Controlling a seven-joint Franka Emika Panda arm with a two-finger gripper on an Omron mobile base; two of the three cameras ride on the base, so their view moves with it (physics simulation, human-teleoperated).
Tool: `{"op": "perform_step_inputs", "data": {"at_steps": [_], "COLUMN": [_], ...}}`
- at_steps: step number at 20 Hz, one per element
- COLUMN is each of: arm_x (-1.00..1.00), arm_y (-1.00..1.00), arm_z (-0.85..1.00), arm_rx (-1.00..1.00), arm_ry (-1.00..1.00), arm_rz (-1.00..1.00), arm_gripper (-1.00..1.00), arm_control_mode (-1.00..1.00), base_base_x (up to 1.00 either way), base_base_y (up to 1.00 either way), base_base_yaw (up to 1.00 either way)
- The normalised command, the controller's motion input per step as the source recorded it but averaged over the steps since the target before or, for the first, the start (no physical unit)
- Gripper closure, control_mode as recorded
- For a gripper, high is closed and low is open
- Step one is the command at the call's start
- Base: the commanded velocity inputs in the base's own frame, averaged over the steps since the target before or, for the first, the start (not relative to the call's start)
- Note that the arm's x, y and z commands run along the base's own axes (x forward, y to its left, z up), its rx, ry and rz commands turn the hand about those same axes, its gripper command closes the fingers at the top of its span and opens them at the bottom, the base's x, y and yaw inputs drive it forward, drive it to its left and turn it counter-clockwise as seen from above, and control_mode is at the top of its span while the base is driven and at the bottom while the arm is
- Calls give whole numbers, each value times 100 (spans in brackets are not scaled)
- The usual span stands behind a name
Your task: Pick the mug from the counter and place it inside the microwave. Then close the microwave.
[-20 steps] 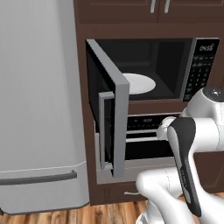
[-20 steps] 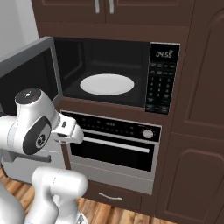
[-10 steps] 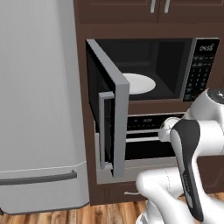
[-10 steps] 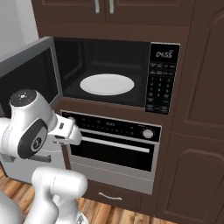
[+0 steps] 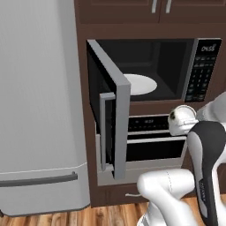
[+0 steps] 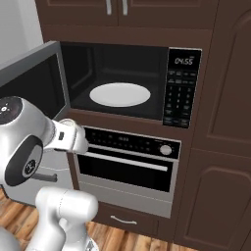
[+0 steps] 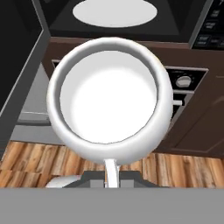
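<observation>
The tool [image 7: 111,177] is squeezing tight on the white mug [image 7: 109,113], holding it by its handle. The mug is hanging in the air in front of the oven [image 6: 128,164], just below the microwave [image 6: 132,81]. The microwave door [image 5: 108,114] is standing wide open on the left, and the white plate [image 6: 120,93] is sitting bare inside.

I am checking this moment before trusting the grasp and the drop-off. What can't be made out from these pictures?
- Mug handle: cut off low in the hand view.
- Mug in the base views: mostly hidden behind the arm, only a pale rounded part shows.
- Microwave keypad: labels too small to read.
- Turntable: its left part is hidden by the open door.
</observation>
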Motion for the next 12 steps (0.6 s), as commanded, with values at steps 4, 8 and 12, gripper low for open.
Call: {"op": "perform_step_inputs", "data": {"at_steps": [4,8,12], "arm_x": [68,86,91], "arm_y": [0,10,3], "arm_z": [22,3,-4], "arm_rx": [0,0,0], "arm_ry": [0,0,0], "arm_rz": [0,-1,-3], "arm_gripper": [100,100,100], "arm_control_mode": [-100,-100,-100], "base_base_x": [0,0,0], "base_base_y": [0,0,0], "base_base_yaw": [0,0,0]}}
